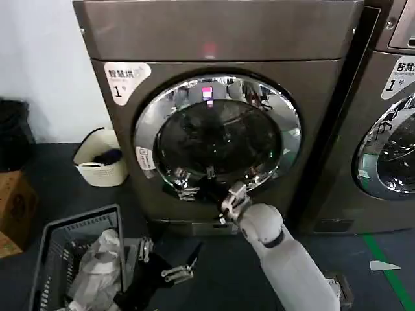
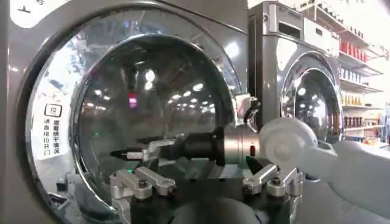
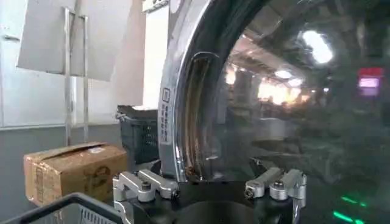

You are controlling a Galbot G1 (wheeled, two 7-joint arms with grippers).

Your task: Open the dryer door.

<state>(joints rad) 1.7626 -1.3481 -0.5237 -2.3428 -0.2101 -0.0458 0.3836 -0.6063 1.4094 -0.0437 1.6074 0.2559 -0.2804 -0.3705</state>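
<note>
The dryer door [image 1: 217, 133] is a big round door with a chrome rim and dark glass, and it sits closed in the grey-bronze machine. My right arm reaches up from the lower right, and my right gripper [image 1: 206, 186] is open at the door's lower rim. In the left wrist view the right gripper [image 2: 143, 152] points at the dark glass of the door [image 2: 152, 103]. In the right wrist view the door's chrome edge [image 3: 177, 115] stands just ahead of the right gripper [image 3: 210, 179]. My left gripper [image 1: 167, 264] is held open and level in front of the door, holding nothing.
A grey laundry basket [image 1: 58, 246] with clothes stands at the lower left. A white basket [image 1: 100, 165] sits beside the machine, a cardboard box [image 1: 13, 207] at the far left. A second machine [image 1: 389, 129] with a paler round door stands on the right.
</note>
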